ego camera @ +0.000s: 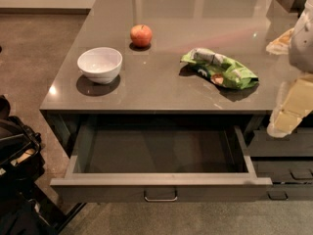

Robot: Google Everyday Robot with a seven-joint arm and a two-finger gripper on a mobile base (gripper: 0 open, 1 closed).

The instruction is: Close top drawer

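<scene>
The top drawer (161, 179) is pulled far out from under the grey counter (161, 89). It is wide, shallow and dark grey, with a lighter rim and a small metal loop handle (160, 197) at the middle of its front. Its inside looks empty. My gripper (292, 109) is at the right edge of the view, cream-coloured, hanging beside the counter's right front corner. It is above and to the right of the drawer's right side and does not touch the drawer.
On the counter stand a white bowl (100, 64), a red apple (141, 35) and a green snack bag (220, 68). Narrower dark drawers (283, 168) sit low right. A black object (17, 155) stands on the floor at the left.
</scene>
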